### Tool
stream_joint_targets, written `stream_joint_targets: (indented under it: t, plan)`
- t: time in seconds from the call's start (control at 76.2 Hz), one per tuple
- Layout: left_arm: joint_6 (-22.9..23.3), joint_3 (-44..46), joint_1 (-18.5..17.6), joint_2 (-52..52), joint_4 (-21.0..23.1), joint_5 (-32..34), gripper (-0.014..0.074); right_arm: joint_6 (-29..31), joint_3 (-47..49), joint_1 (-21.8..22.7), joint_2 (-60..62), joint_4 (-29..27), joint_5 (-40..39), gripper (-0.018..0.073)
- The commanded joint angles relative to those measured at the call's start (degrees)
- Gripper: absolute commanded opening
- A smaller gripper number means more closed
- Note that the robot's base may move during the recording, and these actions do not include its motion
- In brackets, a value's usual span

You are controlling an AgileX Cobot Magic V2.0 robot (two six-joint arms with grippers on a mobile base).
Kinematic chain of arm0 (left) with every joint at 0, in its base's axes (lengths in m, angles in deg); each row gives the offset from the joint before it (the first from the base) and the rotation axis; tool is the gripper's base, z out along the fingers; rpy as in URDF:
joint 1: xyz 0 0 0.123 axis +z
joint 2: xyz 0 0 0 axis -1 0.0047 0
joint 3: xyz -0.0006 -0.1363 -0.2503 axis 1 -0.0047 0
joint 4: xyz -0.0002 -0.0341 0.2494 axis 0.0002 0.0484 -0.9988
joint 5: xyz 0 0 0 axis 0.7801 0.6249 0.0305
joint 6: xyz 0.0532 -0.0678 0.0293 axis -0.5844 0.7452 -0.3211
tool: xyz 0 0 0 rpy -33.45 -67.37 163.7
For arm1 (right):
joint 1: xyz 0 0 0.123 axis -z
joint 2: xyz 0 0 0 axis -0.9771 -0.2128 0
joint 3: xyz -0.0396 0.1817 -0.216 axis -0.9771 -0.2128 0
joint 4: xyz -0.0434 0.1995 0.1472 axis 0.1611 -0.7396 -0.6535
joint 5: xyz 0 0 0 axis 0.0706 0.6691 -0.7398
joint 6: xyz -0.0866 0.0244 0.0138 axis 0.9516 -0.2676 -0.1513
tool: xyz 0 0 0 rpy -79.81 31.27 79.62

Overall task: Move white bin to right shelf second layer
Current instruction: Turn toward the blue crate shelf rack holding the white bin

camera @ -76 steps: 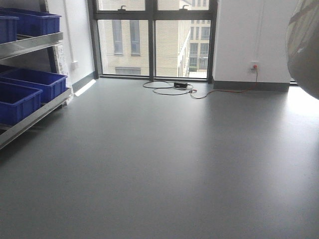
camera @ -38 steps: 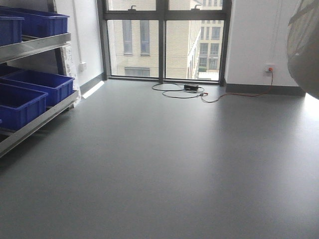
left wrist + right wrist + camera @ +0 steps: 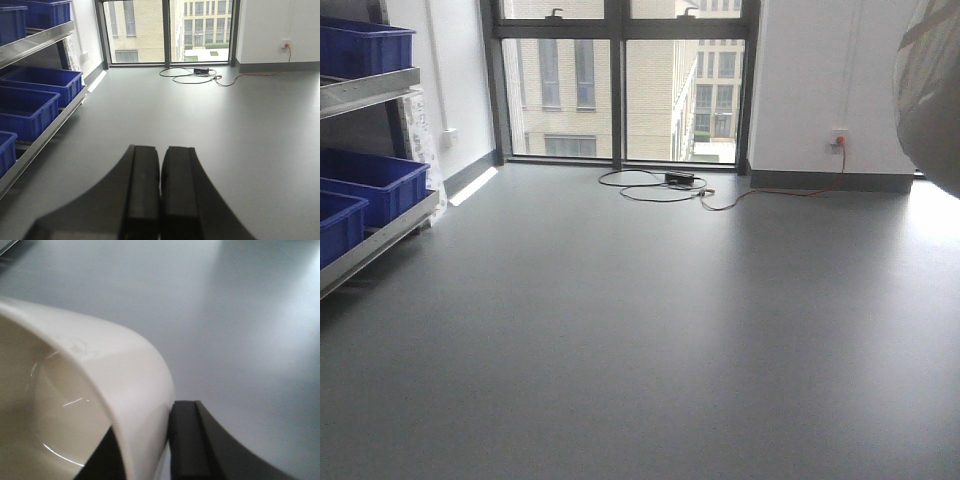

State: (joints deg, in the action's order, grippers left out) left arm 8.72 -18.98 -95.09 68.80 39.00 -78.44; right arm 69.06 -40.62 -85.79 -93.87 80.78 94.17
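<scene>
Rim of the white bin (image 3: 107, 365) sits pinched in the right tool (image 3: 145, 440), one finger inside the wall, one outside, above grey floor (image 3: 650, 330). The left tool (image 3: 160, 192) is empty, fingers pressed together. Blue crates (image 3: 30, 105) line a steel rack (image 3: 45, 140) at left.

Left gripper (image 3: 160, 155) points forward and slightly down, its two black fingers pressed together with nothing between them. Right gripper (image 3: 145, 435) straddles the bin (image 3: 100, 370) wall, one finger inside, one outside. It appears clamped, though the close view shows little.
</scene>
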Motion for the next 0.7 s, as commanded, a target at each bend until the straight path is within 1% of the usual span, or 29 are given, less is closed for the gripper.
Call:
stream_joint_targets:
  t: [0.0, 0.683]
  plan:
    - [0.18, -2.11, -0.26, -0.91, 0.00, 4.89, 0.0085, -0.07, 1.86, 0.32, -0.13, 0.17, -4.86, 0.0055]
    - [0.18, -2.11, -0.26, -0.91, 0.00, 4.89, 0.0085, -0.07, 1.86, 0.32, -0.13, 0.17, -4.83, 0.0055]
